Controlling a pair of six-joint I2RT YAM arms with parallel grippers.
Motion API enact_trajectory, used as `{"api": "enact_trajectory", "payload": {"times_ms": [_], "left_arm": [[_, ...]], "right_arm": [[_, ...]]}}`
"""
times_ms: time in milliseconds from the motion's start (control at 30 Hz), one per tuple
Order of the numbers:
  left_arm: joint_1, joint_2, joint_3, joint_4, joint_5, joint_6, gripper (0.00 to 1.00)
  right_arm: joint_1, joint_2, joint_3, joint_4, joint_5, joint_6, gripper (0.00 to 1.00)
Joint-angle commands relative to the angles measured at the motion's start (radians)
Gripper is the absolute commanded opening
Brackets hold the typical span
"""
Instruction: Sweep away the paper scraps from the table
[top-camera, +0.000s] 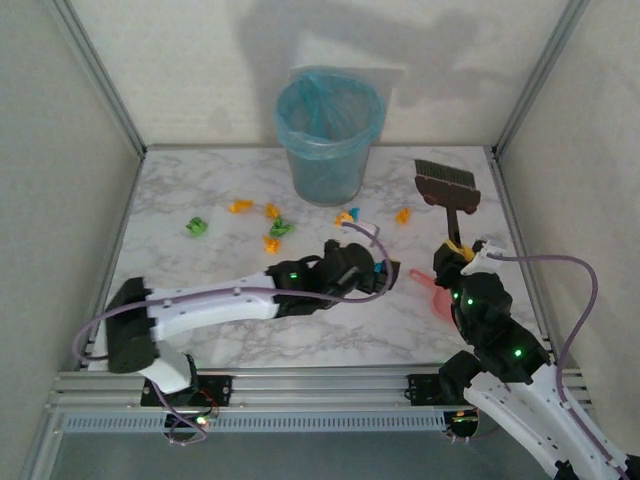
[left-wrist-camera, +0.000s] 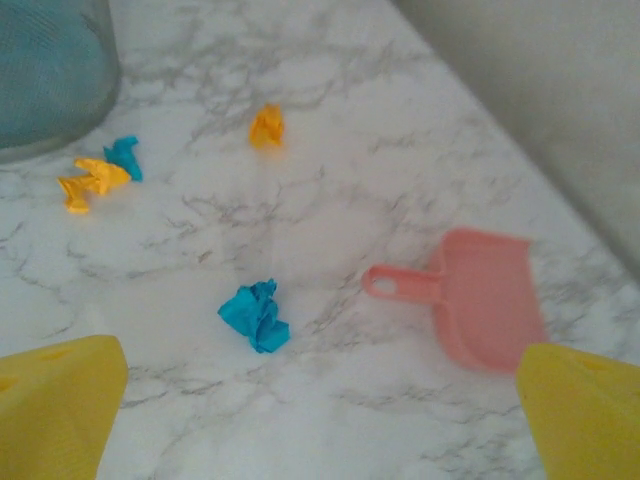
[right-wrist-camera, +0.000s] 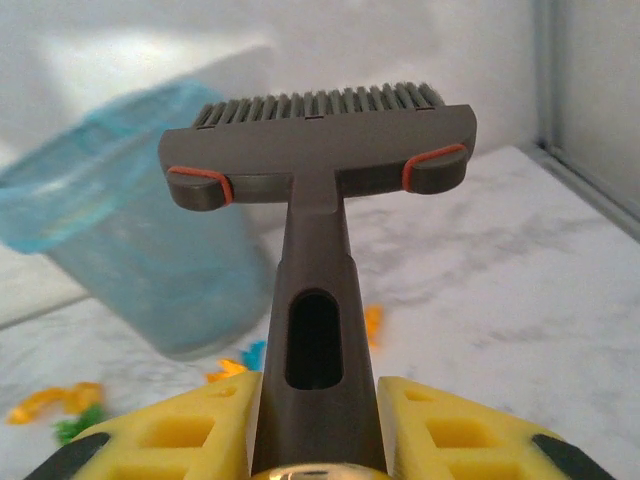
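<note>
Several paper scraps lie on the marble table (top-camera: 180, 300): green ones (top-camera: 197, 227) (top-camera: 282, 228) and orange ones (top-camera: 239, 206) (top-camera: 270, 243) (top-camera: 403, 214) in front of the bin. My left gripper (top-camera: 376, 266) hovers open over a blue scrap (left-wrist-camera: 256, 316), its yellow fingers (left-wrist-camera: 55, 410) wide apart with nothing between them. Farther off lie an orange scrap (left-wrist-camera: 266, 127) and an orange-and-blue pair (left-wrist-camera: 95, 180). My right gripper (right-wrist-camera: 318, 440) is shut on the handle of the dark brush (right-wrist-camera: 315, 150), which is held off the table with its bristles pointing towards the back wall (top-camera: 447, 185).
A pink dustpan (left-wrist-camera: 490, 300) lies flat on the table between the two grippers (top-camera: 432, 290), handle pointing left. The blue-lined round bin (top-camera: 330, 135) stands at the back centre. Aluminium rails (top-camera: 515, 230) and walls border the table.
</note>
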Motion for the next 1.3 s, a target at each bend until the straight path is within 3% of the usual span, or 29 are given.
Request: {"api": "enact_trajectory", "payload": {"times_ms": [0,133,333,633,900,1267], "left_arm": [[0.018,0.137,0.133,-0.070,0.065,0.103,1.00],[0.061,0.314,0.290,-0.105,0.172,0.176,1.00],[0.175,0.564,0.531,-0.147,0.461,0.214,0.99],[0.214,0.892,0.975,-0.360,0.642,0.264,0.96],[0.232,0.928,0.975,-0.402,0.768,0.277,0.94],[0.242,0.940,0.939,-0.373,0.907,0.250,0.93]], "right_arm": [[-0.007,0.005,0.032,-0.117,0.131,0.083,0.00],[-0.010,-0.023,-0.019,-0.120,0.188,0.084,0.00],[-0.040,-0.006,-0.054,-0.123,0.214,0.094,0.00],[-0.132,0.005,-0.084,-0.128,0.136,0.140,0.00],[-0.220,0.007,-0.089,-0.131,0.041,0.154,0.00],[-0.250,-0.004,-0.093,-0.123,-0.002,0.152,0.00]]}}
